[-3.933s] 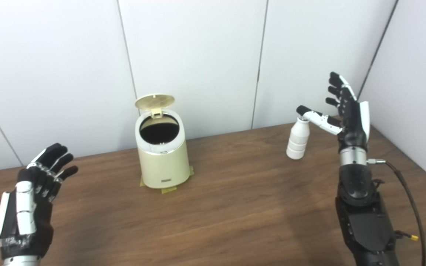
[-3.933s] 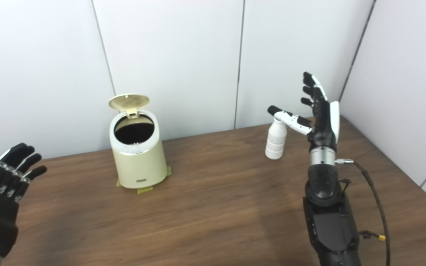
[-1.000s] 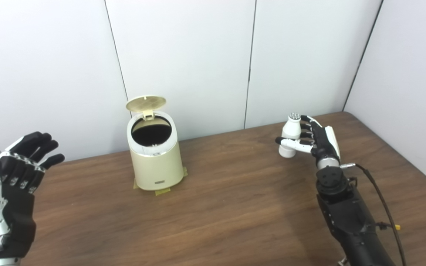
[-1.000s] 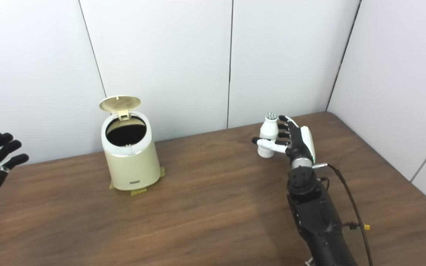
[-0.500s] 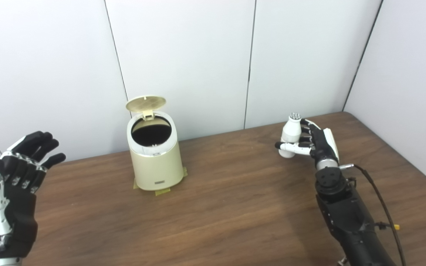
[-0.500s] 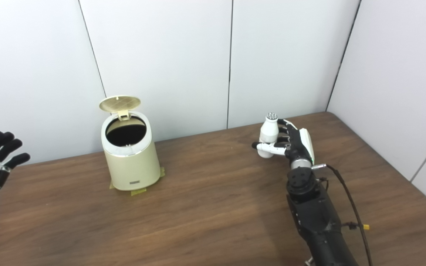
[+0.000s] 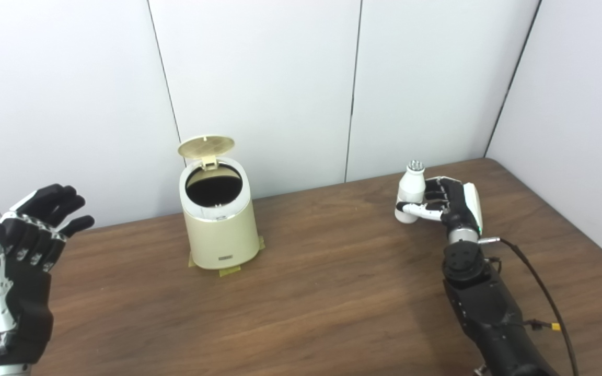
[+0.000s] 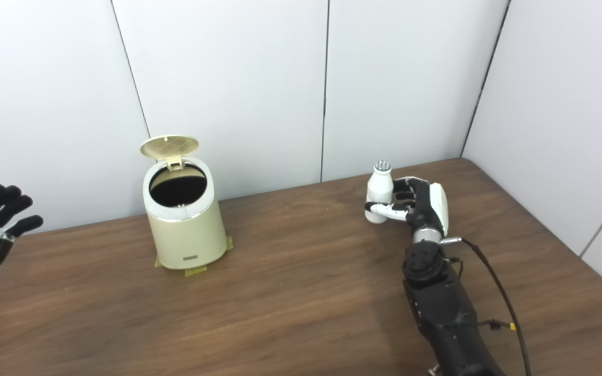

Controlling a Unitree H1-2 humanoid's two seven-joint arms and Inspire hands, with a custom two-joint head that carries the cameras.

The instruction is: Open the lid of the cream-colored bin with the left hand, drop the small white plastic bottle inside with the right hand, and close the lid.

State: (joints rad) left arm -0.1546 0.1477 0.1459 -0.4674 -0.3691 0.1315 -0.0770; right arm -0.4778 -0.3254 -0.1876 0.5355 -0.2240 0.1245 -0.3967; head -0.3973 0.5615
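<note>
Counter: I see a dark brown wood-grain counter (image 7: pixel 332 292) carrying everything, set against white wall panels (image 7: pixel 259 78).
Bin: the cream-colored round plastic bin (image 7: pixel 221 224) stands upright at the left-centre of the counter, on strips of yellowish tape (image 7: pixel 230 270).
Lid: its round cream lid (image 7: pixel 206 146) is tipped up at the back hinge, so the dark opening shows.
Left hand: my black-and-white left hand (image 7: pixel 16 271) hangs raised at the far left, well apart from the bin, fingers (image 7: pixel 53 201) spread and holding nothing.
Right hand: my right hand (image 7: pixel 450 203) is at the right, fingers (image 8: pixel 384 209) and thumb wrapped around the bottle.
Bottle: the small white ribbed plastic bottle (image 7: pixel 411 193) is upright on the counter, well right of the bin.
</note>
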